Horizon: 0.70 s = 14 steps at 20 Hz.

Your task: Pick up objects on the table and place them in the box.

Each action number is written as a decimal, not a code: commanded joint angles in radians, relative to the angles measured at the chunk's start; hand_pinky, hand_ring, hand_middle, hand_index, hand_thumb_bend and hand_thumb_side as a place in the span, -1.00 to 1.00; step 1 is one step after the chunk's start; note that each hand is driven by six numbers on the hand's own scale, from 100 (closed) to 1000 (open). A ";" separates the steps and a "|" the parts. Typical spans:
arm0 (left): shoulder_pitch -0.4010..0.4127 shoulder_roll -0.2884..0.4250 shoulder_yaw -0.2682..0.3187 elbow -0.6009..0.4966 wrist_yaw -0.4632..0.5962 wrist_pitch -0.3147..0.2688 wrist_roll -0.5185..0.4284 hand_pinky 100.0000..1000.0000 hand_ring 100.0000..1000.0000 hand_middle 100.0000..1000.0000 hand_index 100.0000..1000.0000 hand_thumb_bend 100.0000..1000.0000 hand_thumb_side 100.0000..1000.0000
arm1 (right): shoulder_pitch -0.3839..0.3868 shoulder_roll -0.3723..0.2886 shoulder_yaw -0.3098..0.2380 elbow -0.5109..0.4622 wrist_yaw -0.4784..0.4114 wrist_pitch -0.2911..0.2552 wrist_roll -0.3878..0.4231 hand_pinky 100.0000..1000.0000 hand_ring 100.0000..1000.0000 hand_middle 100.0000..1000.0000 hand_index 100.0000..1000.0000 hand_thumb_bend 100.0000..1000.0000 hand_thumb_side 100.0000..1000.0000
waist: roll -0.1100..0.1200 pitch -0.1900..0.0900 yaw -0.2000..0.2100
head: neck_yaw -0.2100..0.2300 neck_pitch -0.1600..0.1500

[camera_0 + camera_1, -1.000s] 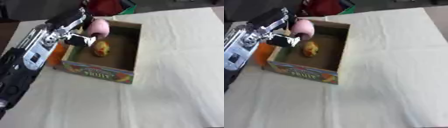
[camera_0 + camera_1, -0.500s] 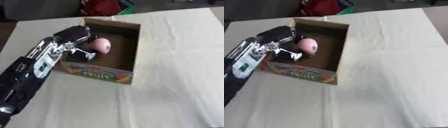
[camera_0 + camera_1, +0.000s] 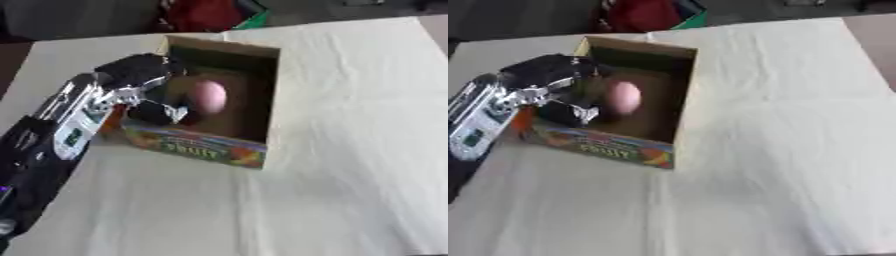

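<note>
the box front panel reads "fruit".

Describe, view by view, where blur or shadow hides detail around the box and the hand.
Left eye view: the pink object is smeared, its outline soft; the box interior is in shadow, so its floor is unreadable. Right eye view: the left hand blurs into the dark box wall, its fingers indistinct; the front print is fuzzy in both.

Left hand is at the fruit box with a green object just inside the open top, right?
Not quite: the object is pink, not green. The left eye view shows the left hand at the fruit box with the pink object just inside the open top. The fingers are not gripping it.
</note>
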 commanded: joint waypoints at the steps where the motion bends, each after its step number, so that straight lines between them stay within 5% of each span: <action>1: -0.008 0.049 0.046 -0.073 0.044 0.046 0.034 0.18 0.61 0.55 0.87 -1.00 1.00 | -0.005 -0.014 -0.013 -0.020 0.005 -0.003 -0.004 0.40 1.00 -0.03 0.42 -1.00 0.29 | -0.008 -0.024 0.003 | -0.007 0.002; 11: 0.062 0.159 0.144 -0.287 0.225 0.125 0.102 0.20 0.58 0.49 0.84 -1.00 1.00 | 0.019 -0.022 -0.021 -0.020 0.010 -0.002 -0.015 0.40 1.00 -0.03 0.42 -1.00 0.30 | -0.006 -0.042 0.030 | -0.001 0.028; 14: 0.100 0.195 0.182 -0.344 0.297 0.152 0.108 0.20 0.57 0.48 0.83 -1.00 0.86 | 0.020 -0.023 -0.022 -0.020 0.012 -0.003 -0.017 0.40 1.00 -0.03 0.42 -1.00 0.29 | -0.006 -0.043 0.039 | 0.014 0.030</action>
